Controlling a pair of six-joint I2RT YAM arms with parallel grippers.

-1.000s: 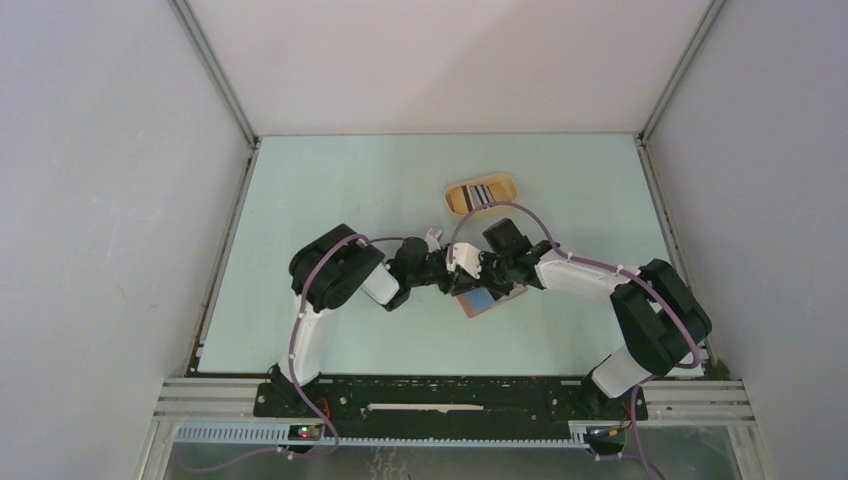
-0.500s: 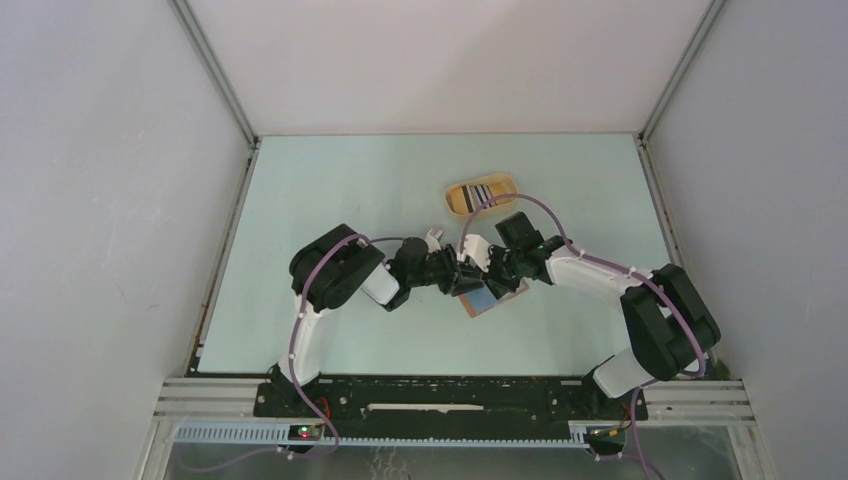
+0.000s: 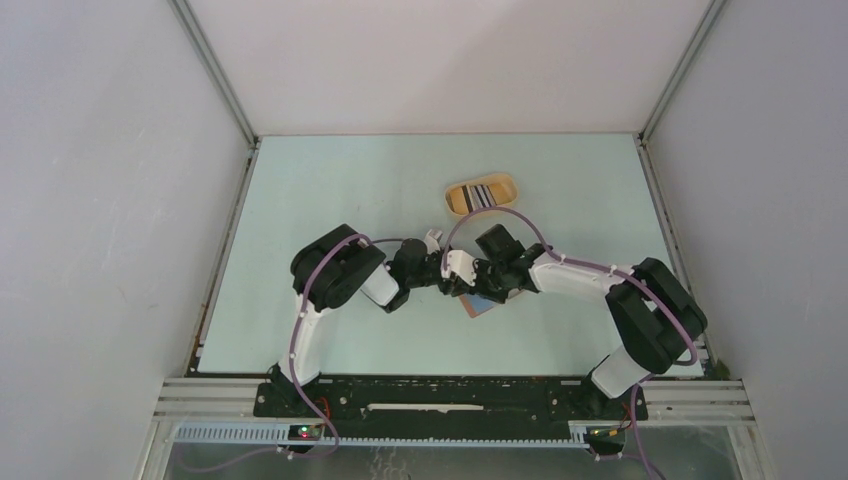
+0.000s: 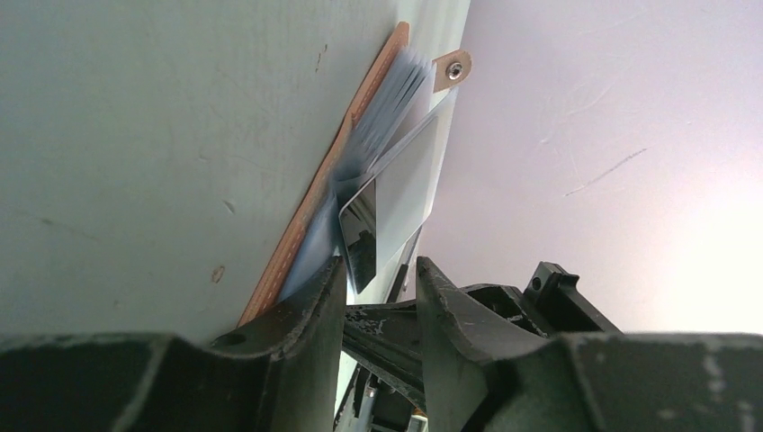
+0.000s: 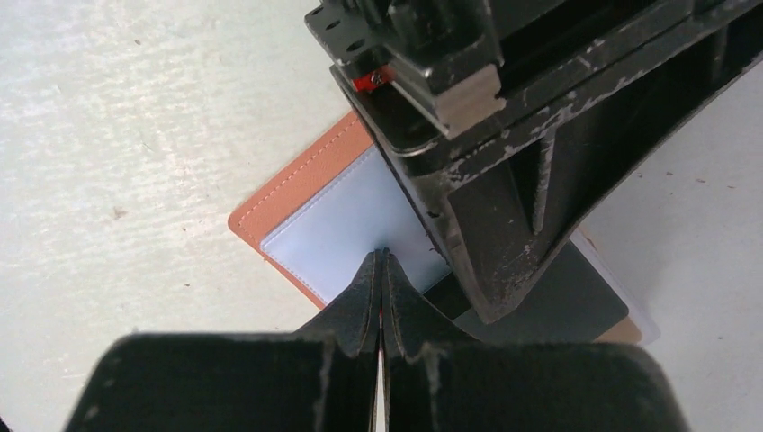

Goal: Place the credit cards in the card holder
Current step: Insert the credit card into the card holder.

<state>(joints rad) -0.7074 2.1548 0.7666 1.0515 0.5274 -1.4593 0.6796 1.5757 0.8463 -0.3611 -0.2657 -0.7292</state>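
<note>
The reddish-brown card holder (image 3: 478, 308) (image 5: 297, 180) lies open on the table between the two arms. Its clear sleeves (image 4: 391, 99) fan up, and a blue-grey face (image 5: 342, 225) lies flat on its cover. A dark credit card (image 4: 360, 236) (image 5: 558, 297) stands among the sleeves, its lower corner reaching between my left gripper's (image 4: 378, 270) (image 3: 458, 282) fingers. These stand apart, wider than the card, and do not clamp it. My right gripper (image 5: 380, 256) (image 3: 482, 290) is shut, its tips touching the blue-grey face. A striped credit card (image 3: 481, 195) lies farther back.
The striped card rests in a yellow oval tray (image 3: 455, 202) behind the arms. The holder's snap tab (image 4: 453, 67) sticks out at its far end. The two wrists are crowded together over the holder. Grey enclosure walls stand on three sides.
The right arm shifted slightly to the right and has come back left, so its wrist now covers more of the card holder. The left arm has stayed put.
</note>
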